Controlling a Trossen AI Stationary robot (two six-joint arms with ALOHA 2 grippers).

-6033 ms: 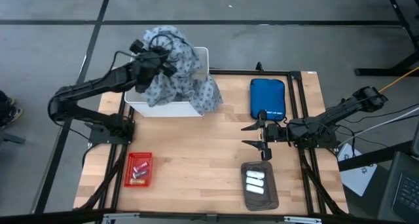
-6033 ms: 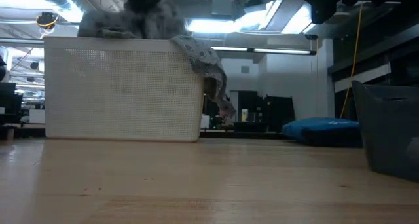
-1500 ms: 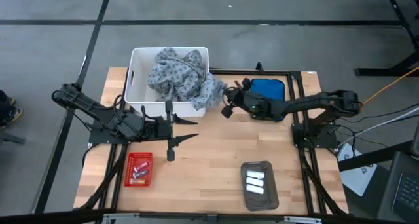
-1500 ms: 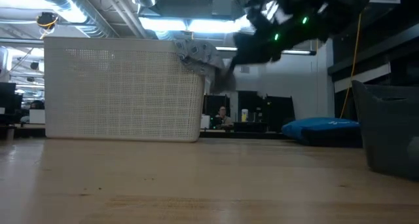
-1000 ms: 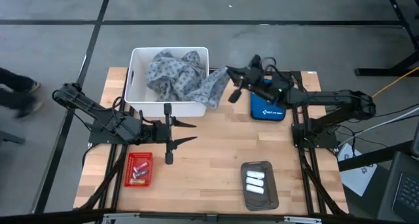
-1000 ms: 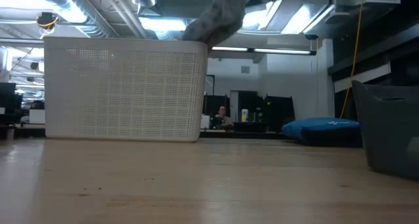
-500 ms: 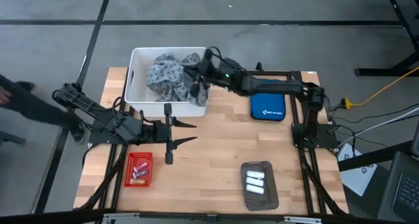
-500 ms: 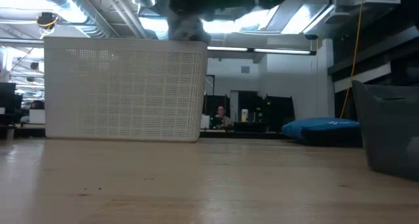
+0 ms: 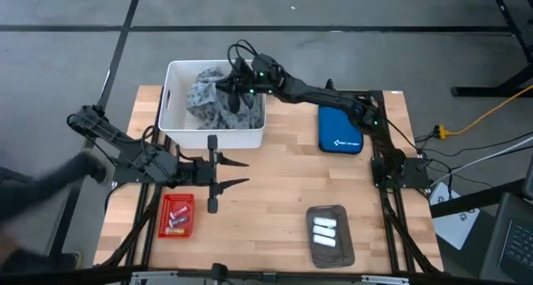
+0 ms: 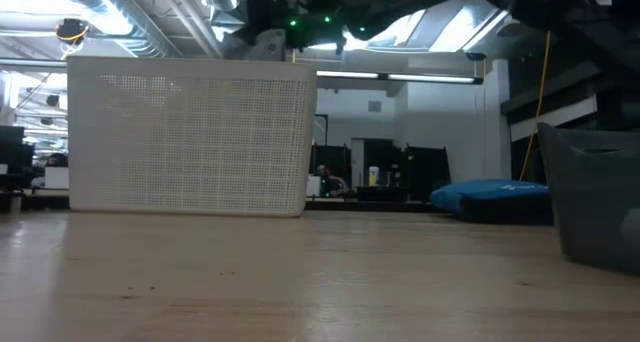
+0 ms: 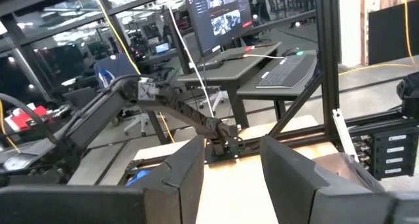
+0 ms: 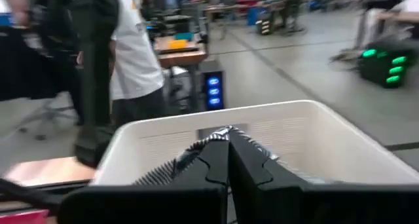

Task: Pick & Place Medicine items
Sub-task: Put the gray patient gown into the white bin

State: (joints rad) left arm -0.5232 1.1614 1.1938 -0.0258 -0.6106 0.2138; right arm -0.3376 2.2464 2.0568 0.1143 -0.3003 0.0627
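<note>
The medicine items show as small packets in the red mesh basket [image 9: 176, 216] near the table's left front and as white pieces [image 9: 323, 232] in a grey tray [image 9: 330, 237]. My right gripper [image 9: 232, 92] reaches over the white bin [image 9: 175, 128] at the far left, shut on the grey patterned cloth [image 9: 208, 102], which lies heaped inside the bin. My left gripper [image 9: 237, 172] stands open and level in front of the bin, near the red basket, with nothing between its fingers [image 11: 186, 175]. My right gripper pinches a bunched bit of the grey cloth [image 12: 224, 136] between its two fingers; edge or fold, I cannot tell. The fingers come level from the table's right side, above the bin's rim. The cloth hangs from them down into the bin onto the heap.
A blue zipped pouch [image 9: 340, 127] lies at the far right of the table, under my right arm. The middle of the wooden table [image 9: 275, 193] is bare. A blurred person passes at the left edge, beyond the table.
My right gripper has swept toward the table's left edge, from beside the blue pouch to over the bin, and has rolled a little. It has taken hold of the cloth; the part that draped over the bin's right wall is now inside the bin.
</note>
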